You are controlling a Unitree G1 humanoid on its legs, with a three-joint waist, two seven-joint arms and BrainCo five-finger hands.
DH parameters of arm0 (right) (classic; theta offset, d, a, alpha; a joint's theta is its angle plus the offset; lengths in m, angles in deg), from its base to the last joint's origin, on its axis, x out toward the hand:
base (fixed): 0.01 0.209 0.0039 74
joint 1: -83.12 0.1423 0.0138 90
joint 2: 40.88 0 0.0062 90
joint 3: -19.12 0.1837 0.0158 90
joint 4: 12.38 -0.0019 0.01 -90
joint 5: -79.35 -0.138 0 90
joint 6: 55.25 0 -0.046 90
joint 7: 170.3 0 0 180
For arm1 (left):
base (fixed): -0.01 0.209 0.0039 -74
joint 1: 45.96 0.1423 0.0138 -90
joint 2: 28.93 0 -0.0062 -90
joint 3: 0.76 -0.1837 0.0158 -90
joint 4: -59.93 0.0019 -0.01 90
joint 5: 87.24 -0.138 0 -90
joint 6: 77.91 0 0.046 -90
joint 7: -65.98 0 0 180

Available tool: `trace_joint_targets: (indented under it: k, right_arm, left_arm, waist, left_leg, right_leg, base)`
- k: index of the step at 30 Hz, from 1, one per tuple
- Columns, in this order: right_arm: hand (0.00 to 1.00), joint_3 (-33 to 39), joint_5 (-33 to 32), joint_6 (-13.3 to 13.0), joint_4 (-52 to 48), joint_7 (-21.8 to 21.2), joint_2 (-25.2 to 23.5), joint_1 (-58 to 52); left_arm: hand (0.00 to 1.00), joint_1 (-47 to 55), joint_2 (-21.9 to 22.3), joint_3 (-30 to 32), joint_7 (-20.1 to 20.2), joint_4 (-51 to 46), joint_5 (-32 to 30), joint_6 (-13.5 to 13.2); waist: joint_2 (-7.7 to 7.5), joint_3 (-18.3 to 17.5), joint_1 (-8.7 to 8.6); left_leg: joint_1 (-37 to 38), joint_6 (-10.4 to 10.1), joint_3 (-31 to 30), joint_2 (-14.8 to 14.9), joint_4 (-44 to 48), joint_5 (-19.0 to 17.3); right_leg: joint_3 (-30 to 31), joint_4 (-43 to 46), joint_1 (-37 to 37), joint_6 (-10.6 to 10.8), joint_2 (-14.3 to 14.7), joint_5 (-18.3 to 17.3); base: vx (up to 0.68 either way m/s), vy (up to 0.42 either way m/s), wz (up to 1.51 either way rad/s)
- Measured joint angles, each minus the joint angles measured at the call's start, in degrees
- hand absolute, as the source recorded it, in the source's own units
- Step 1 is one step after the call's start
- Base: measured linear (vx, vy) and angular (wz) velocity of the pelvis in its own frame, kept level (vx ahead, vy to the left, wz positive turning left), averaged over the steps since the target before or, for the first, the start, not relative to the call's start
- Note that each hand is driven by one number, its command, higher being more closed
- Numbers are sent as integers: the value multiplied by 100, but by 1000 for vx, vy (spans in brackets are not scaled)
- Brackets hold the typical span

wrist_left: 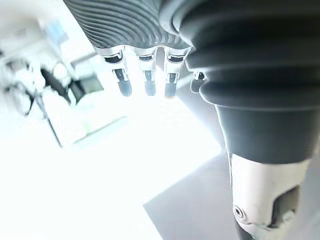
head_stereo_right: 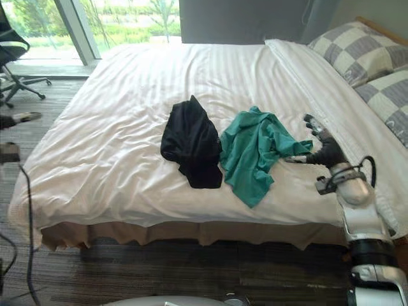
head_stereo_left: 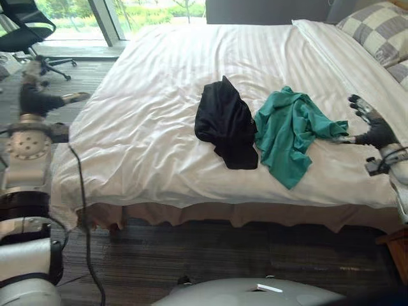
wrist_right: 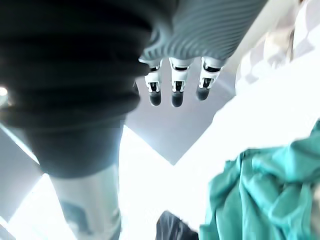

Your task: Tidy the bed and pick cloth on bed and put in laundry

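White bed (head_stereo_left: 153, 121), black cloth (head_stereo_left: 224, 124) touching green cloth (head_stereo_left: 290, 131), right hand (head_stereo_left: 377, 132) spread alongside, pillows (head_stereo_left: 379, 29) beyond

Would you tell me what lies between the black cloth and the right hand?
The crumpled green cloth lies between the black cloth and the right hand, in both eye views.

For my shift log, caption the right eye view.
Open right hand beside green cloth; black cloth alongside, on white bed.

Dark ribbed covers (wrist_left: 125, 20), silver fingers (wrist_right: 172, 75), tips (wrist_right: 172, 100) apparently dark rubber
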Motion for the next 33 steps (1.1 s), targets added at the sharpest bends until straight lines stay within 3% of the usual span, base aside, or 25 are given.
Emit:
trace_joint_targets:
  k: [5, 9, 13, 17, 19, 23, 29, 33]
  right_arm:
    - [0, -418, -11, 73, 307, 36, -499, 733]
    - [0, -572, -16, 241, 312, 33, -811, 600]
    - [0, -548, -210, 300, 294, 78, -838, 551]
    - [0, -554, -451, 298, 291, 138, -841, 688]
    - [0, -552, -658, 284, 272, 192, -841, 956]
    - [0, -564, -784, 227, -52, 297, -841, 1002]
    - [0, -773, -917, 208, -938, 451, -846, 998]
    - [0, -778, -964, 200, -1373, 608, -857, 947]
  left_arm:
    - [0, -532, 659, -432, -21, 526, -575, 159]
    - [0, -828, 718, -608, -67, 643, -865, 229]
    - [0, -1487, 736, -750, -228, 1045, -988, 356]
    - [0, -2181, 734, -1036, -538, 1373, -1104, 446]
    - [0, -2526, 734, -1148, -741, 1464, -1317, 577]
    - [0, -2982, 740, -1227, -980, 1469, -1435, 856]
    - [0, -3714, 1042, -1331, -1192, 1472, -1430, 1232]
    - [0, -4058, 1266, -1537, -1215, 1475, -1432, 1401]
  waist:
    - [55, 259, -31]
    - [120, 477, -145]
    - [145, 772, -214]
    - [31, 1197, -225]
    - [20, 1559, -294]
    - [48, 1919, -399]
    - [13, 2137, -645]
    - [-17, 2207, -701]
  left_leg:
    - [130, 1, 405, 147, 0, 121]
    - [191, -1, 625, 210, -2, 122]
    - [4, -32, 845, 317, -27, 57]
    - [-386, -3, 980, 313, -33, 166]
    - [-588, -8, 1121, 278, -34, 218]
    - [-872, 42, 1373, 283, -33, 362]
    - [-1169, 13, 1684, 340, -3, 385]
    - [-1288, -23, 1798, 419, -1, 395]
  right_leg:
    - [358, -10, -78, -170, 182, 116]
    - [551, -54, -105, -187, 267, 157]
    - [706, -116, -376, -213, 387, 299]
    - [880, -128, -845, -217, 405, 536]
    - [1051, -187, -1124, -190, 393, 717]
    - [1303, -220, -1549, -132, 434, 943]
    - [1486, -16, -2134, -137, 508, 992]
    - [1526, 184, -2415, -195, 603, 894]
  base:
    - [-49, -34, -35]
    - [-83, -8, -20]
    - [-130, 16, -15]
    - [-164, 15, -18]
    - [-135, 17, -30]
    - [-51, -11, -30]
    - [13, -24, -23]
    - [10, -38, -10]
